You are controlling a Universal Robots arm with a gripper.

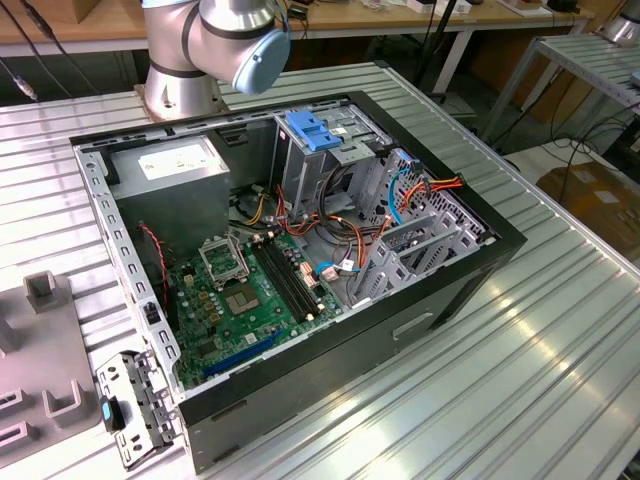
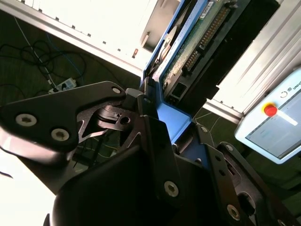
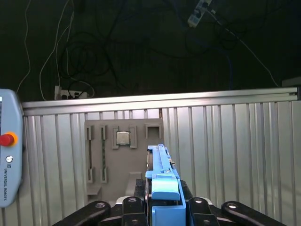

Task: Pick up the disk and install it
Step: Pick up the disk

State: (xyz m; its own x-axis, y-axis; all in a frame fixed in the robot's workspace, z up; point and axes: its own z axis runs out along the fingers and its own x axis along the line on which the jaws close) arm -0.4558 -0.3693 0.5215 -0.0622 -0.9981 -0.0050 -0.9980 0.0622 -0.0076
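Gripper (image 3: 162,207): from my seat it looks clamped, black fingers (image 2: 70,117) pressed against both sides of the disk's blue tab end.
Disk (image 2: 200,40): held in that grip. The second wrist view shows its green circuit side and blue rail. I can't tell how far it is from the computer case.
Computer case (image 1: 478,262): lying open on the ridged table (image 1: 540,390).
Inside the case: green motherboard (image 1: 240,300) on the floor, silver power supply (image 1: 170,170) in the corner nearest the arm base, grey drive cage (image 1: 415,245) along the wall on the exterior view's right, and orange and blue cables (image 1: 350,235) between board and cage.
Blue latch plate (image 1: 312,130): on top of the bay beside the power supply.
Grey fixture plate (image 1: 45,350): on the table just outside the case, on the exterior view's left.
Fixture pocket: the first wrist view shows a square chip (image 3: 123,138) in it.
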